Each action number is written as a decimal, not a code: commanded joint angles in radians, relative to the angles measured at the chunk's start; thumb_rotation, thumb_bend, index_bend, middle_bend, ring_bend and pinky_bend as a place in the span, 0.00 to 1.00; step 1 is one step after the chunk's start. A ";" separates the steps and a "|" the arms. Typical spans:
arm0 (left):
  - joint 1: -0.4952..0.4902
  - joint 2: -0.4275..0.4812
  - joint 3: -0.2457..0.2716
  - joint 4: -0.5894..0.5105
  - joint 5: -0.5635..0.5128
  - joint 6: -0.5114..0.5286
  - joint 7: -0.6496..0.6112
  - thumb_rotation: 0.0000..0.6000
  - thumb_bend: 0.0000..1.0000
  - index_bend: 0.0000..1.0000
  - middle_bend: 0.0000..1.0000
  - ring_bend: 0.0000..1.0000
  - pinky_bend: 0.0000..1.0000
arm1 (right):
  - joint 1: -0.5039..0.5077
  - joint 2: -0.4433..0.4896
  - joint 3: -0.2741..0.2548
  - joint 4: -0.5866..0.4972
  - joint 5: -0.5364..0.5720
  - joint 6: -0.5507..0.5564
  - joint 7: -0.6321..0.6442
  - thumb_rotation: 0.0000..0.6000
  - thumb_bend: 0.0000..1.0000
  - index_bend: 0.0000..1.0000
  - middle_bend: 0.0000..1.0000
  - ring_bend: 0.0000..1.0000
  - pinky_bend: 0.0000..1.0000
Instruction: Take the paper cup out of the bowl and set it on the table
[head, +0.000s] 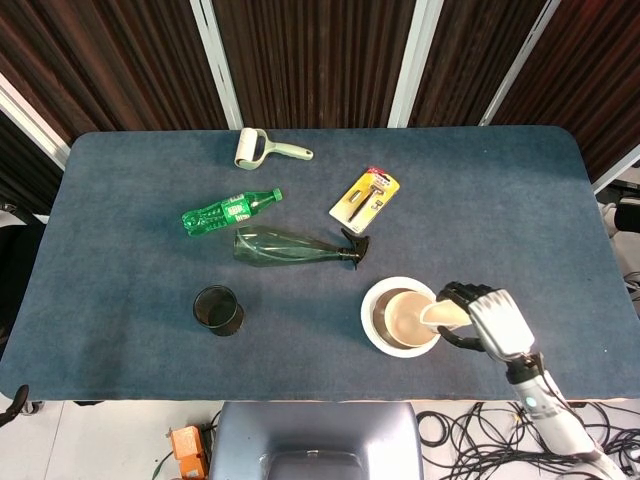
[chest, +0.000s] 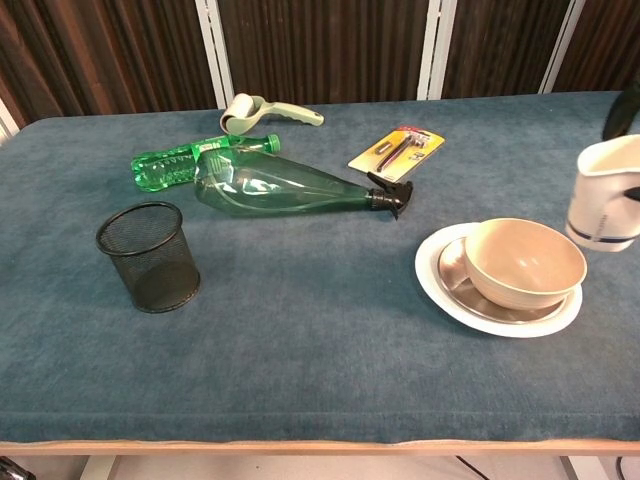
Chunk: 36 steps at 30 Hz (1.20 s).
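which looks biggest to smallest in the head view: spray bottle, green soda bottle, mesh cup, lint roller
1. spray bottle, clearly the longest
2. green soda bottle
3. lint roller
4. mesh cup
The last two look close; the roller is longer, the cup rounder, so that order is unsure.

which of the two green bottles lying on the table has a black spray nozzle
The larger dark green bottle, nearer the bowl; the smaller bright green bottle has a green screw cap.

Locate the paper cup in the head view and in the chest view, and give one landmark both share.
Head view: the paper cup lies tilted in the right hand, just right of the bowl.
Chest view: the paper cup hangs at the right edge, clear of the bowl; the hand is mostly out of frame.
Shared landmark: the white plate under the bowl.
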<state>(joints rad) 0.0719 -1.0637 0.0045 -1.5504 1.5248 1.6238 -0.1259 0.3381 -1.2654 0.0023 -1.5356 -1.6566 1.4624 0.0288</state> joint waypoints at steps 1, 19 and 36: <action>0.001 -0.003 -0.002 -0.003 -0.003 0.000 0.009 1.00 0.33 0.05 0.19 0.18 0.36 | -0.055 0.021 -0.029 0.046 0.008 0.033 0.011 1.00 0.16 0.49 0.42 0.52 0.65; -0.029 -0.019 0.004 -0.044 -0.009 -0.068 0.142 1.00 0.33 0.05 0.19 0.18 0.36 | -0.112 -0.115 -0.026 0.459 0.070 -0.008 0.281 1.00 0.16 0.45 0.42 0.51 0.64; -0.030 -0.016 0.006 -0.042 -0.009 -0.071 0.129 1.00 0.33 0.05 0.19 0.18 0.36 | -0.103 -0.159 -0.041 0.556 0.066 -0.088 0.354 1.00 0.16 0.35 0.29 0.23 0.46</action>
<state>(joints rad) 0.0422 -1.0797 0.0102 -1.5924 1.5162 1.5523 0.0035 0.2368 -1.4287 -0.0344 -0.9757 -1.5875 1.3773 0.3809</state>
